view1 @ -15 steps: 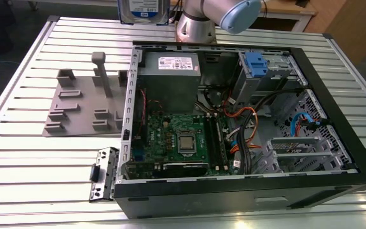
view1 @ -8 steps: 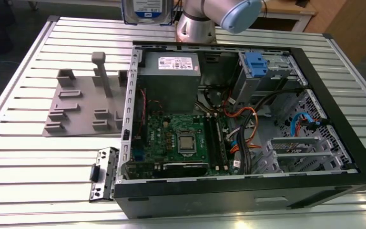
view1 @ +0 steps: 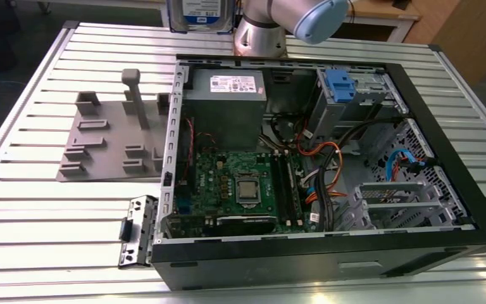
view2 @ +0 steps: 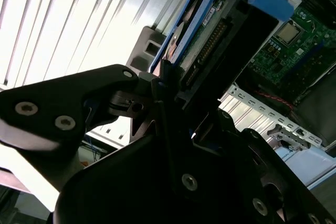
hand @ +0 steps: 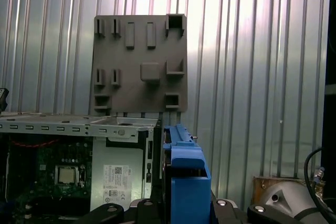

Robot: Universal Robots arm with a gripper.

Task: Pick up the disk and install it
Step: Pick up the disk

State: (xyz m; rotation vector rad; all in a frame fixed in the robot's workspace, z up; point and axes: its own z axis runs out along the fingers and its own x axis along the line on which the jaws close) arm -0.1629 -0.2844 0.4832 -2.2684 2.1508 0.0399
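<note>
We note bright overhead light: glare streaks the table (view1: 32, 215) slats along the exterior view's bottom edge and washes them out in the second wrist view, where the pincer (view2: 176, 85) housing falls into near-black shadow.

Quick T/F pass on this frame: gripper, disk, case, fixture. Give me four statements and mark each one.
1. The gripper is shut on the disk. True.
2. The grey fixture lies on the table, at the exterior view's left of the computer case. True.
3. The disk sits in the case's drive bay. False: it is held in the gripper, outside the case.
4. The case is closed. False: its side is open and the motherboard shows.
</note>
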